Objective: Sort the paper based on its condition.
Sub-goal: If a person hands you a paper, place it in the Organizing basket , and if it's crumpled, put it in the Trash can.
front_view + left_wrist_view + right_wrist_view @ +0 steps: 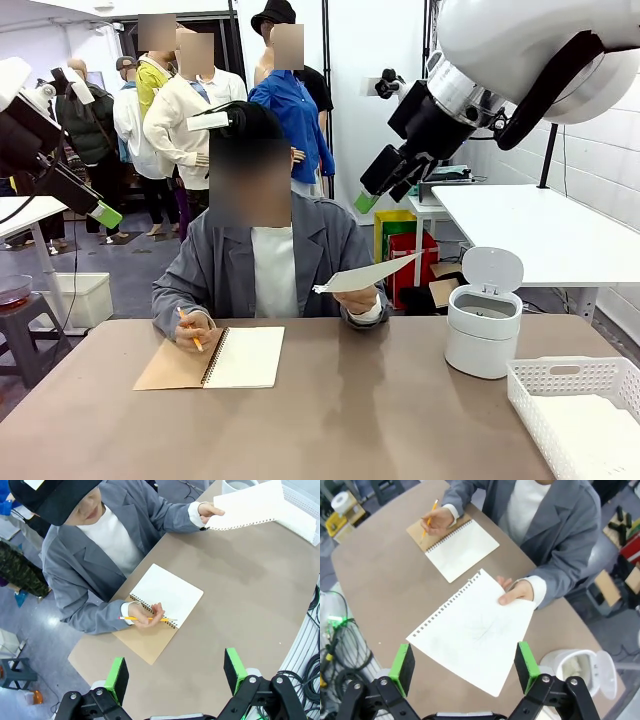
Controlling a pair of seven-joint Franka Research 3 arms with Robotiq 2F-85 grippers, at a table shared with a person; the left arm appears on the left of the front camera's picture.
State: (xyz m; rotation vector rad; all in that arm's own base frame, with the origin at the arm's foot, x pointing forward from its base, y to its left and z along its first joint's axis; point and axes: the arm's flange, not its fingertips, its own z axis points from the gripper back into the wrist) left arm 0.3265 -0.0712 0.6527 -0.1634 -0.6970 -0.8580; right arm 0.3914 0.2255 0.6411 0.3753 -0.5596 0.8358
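Observation:
The person across the table holds up a smooth white sheet of paper (365, 275) with a perforated edge in one hand, above the tabletop. In the right wrist view the paper (475, 630) lies just beyond my right gripper (465, 662), which is open with nothing between its green pads. My right gripper (368, 200) hangs high over the person's raised hand. My left gripper (176, 675) is open and empty too, high above the table's left side (105, 213). The paper (250, 507) also shows far off in the left wrist view.
A spiral notebook (215, 358) lies open before the person, whose other hand (192, 330) holds a pencil on it. A white lidded bin (483, 325) with its lid up stands at the right. A white mesh basket (570, 368) sits at the near right corner.

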